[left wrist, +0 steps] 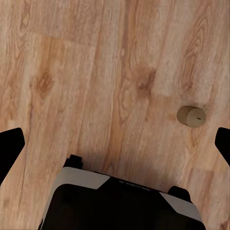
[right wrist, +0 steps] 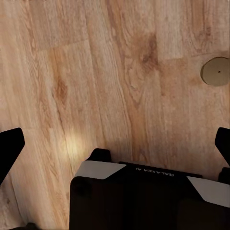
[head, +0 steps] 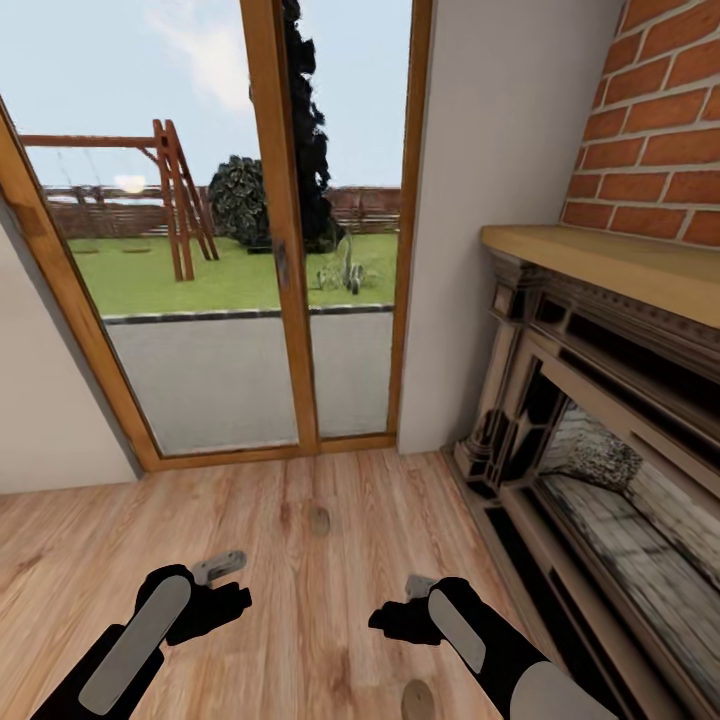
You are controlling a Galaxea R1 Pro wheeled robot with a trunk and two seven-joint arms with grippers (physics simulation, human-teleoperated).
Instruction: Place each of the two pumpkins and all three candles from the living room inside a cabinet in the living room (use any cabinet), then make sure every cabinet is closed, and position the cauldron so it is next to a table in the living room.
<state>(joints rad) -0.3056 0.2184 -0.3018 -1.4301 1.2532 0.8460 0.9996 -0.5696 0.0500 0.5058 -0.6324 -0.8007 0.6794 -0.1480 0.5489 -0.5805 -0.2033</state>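
A home's living room: brick fireplace (head: 600, 430), wood floor (head: 300, 520), glass garden door (head: 250, 260).

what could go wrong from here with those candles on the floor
1. Two candles stand on the wood floor, one ahead and one close to the base. Driving forward might knock or roll them.
2. Both the left hand and the right hand are open and empty above the floor, so each pickup needs a low reach, and a short cylinder may tip or slip.
3. The fireplace sits close on the right, so swinging the right arm might hit it.
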